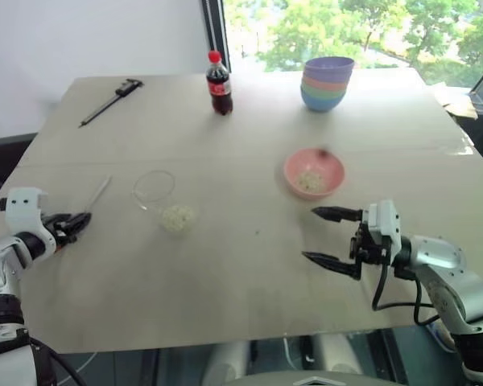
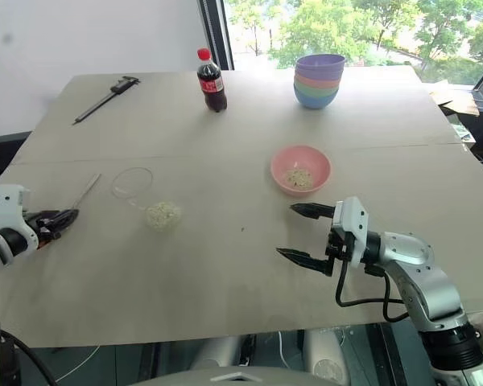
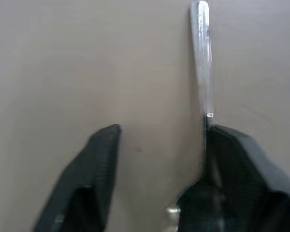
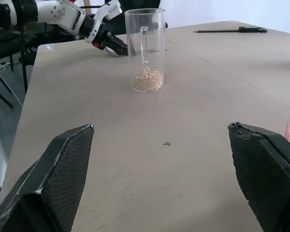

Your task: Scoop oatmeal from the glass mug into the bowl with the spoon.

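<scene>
1. The left gripper (image 1: 79, 223) sits low at the table's (image 1: 241, 281) left edge, its fingers partly apart around the end of the spoon (image 1: 99, 193); one finger touches the handle, and no firm grip can be told.
2. The spoon lies flat on the table, just left of the glass mug (image 1: 163, 201).
3. The mug stands upright with oatmeal (image 1: 178, 216) in its bottom.
4. The pink bowl (image 1: 314, 173), well right of the mug, holds a little oatmeal.
5. The right gripper (image 1: 330, 237) hovers near the bowl, fingers wide apart and empty.
</scene>
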Action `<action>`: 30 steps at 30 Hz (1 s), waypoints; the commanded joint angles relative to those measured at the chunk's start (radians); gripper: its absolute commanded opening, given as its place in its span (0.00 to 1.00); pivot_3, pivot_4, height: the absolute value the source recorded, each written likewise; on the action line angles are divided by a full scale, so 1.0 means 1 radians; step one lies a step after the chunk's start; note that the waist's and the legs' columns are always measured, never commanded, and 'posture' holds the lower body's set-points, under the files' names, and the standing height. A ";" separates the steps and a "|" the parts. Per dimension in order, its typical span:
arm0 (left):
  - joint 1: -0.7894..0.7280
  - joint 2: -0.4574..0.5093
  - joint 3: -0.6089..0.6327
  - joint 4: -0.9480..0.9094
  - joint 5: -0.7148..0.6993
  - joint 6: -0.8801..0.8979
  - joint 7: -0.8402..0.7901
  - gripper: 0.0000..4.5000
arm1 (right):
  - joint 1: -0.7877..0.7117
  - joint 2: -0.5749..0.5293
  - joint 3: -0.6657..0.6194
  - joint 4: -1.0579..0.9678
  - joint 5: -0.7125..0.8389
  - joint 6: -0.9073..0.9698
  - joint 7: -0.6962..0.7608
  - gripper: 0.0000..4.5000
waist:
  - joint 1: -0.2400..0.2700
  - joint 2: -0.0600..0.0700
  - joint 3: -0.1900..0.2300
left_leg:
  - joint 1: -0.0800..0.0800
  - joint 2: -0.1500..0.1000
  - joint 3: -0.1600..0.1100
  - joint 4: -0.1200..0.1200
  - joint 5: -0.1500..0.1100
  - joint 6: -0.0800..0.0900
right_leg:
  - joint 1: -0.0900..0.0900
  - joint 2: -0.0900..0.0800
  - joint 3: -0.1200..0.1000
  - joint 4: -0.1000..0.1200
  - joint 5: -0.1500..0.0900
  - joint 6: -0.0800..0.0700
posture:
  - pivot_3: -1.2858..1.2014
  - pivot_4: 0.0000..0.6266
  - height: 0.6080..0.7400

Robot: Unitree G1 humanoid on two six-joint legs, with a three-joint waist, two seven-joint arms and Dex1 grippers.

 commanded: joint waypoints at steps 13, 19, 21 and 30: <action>0.064 -0.071 0.109 -0.090 -0.045 -0.156 0.045 0.00 | -0.027 0.012 -0.017 0.010 0.005 -0.027 -0.012 1.00 | 0.002 0.004 -0.002 | 0.000 0.000 -0.001 0.000 0.000 0.001 | 0.000 -0.006 0.000 0.000 0.000 0.000 | 0.52 0.24 1.00; 0.065 -0.107 0.227 -0.403 -0.150 -0.107 0.143 0.00 | -0.062 0.022 -0.020 0.035 0.019 -0.010 -0.012 1.00 | 0.001 -0.011 0.001 | -0.004 0.001 -0.004 0.000 0.000 -0.001 | -0.002 -0.007 0.001 0.000 0.000 0.000 | 0.52 0.24 1.00; 0.057 -0.112 0.240 -0.529 -0.190 -0.066 0.166 0.00 | -0.092 0.041 -0.032 0.038 0.050 0.026 -0.041 1.00 | 0.000 -0.011 0.002 | -0.005 0.000 -0.004 0.000 0.001 -0.002 | -0.003 -0.008 0.001 -0.001 0.000 0.000 | 0.52 0.24 1.00; -0.077 -0.121 0.153 -0.953 -0.333 0.139 0.285 0.00 | -0.217 0.068 -0.077 0.057 0.119 0.133 -0.110 1.00 | -0.001 -0.010 0.002 | -0.019 -0.001 -0.004 -0.001 0.002 -0.005 | -0.017 -0.008 0.001 0.001 0.001 0.000 | 0.52 0.24 1.00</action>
